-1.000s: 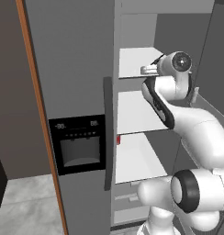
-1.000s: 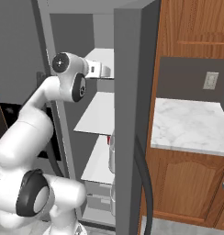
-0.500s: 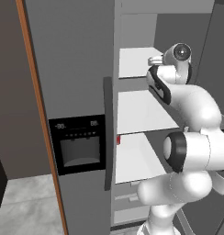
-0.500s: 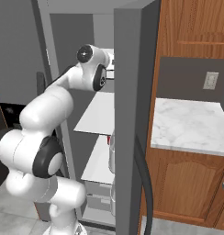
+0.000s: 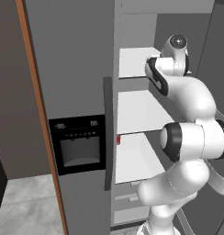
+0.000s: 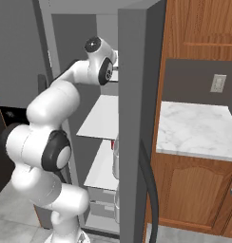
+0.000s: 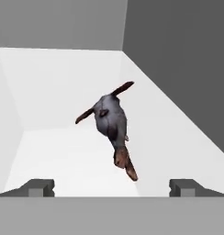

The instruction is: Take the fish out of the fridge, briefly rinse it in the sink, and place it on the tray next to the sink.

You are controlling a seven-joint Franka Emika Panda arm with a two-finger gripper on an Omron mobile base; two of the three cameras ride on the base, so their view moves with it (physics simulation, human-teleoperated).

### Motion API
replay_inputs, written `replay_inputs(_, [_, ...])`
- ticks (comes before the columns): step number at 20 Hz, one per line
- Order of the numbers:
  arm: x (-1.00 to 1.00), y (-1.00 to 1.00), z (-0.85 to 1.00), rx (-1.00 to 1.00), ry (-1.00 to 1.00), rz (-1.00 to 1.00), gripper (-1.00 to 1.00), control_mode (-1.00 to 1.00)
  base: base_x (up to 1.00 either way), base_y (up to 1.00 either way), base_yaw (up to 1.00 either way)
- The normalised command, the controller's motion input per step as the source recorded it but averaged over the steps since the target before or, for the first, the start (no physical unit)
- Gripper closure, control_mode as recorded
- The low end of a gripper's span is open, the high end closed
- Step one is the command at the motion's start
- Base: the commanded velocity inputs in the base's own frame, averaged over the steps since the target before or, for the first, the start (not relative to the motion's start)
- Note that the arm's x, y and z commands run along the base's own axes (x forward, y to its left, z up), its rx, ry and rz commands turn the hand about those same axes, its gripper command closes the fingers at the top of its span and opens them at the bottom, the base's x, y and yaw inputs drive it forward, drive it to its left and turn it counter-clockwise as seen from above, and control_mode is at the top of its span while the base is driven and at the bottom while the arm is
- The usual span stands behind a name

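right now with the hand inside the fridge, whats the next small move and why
Probably ease the hand forward along the shelf toward the fish. The fish lies on the white shelf ahead of the fingers, which stand wide apart and touch nothing, so it has to come between them before they close.

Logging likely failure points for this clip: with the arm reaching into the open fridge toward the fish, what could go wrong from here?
1. The fish lies at an angle on the white shelf, ahead of the open gripper; a close not lined up across its body may pinch only the tail or slip.
2. It lies near the fridge side wall, so one finger could bump that wall.
3. The forearm is between shelves, so lifting out could scrape one.
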Motion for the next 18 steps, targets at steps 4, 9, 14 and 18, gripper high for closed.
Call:
replay_inputs(4, [0.13, -0.08, -0.08, 0.00, 0.00, 0.00, -1.00, -1.00, 0.00, 0.00, 0.00])
replay_inputs(9, [0.32, -0.27, -0.19, 0.00, -0.01, 0.00, -1.00, -1.00, 0.00, 0.00, 0.00])
replay_inputs(14, [0.77, -0.02, 0.00, 0.02, 0.00, 0.00, -1.00, -1.00, 0.00, 0.00, 0.00])
replay_inputs(18, [0.82, -0.01, 0.00, 0.09, 0.07, 0.00, -1.00, -1.00, 0.00, 0.00, 0.00])
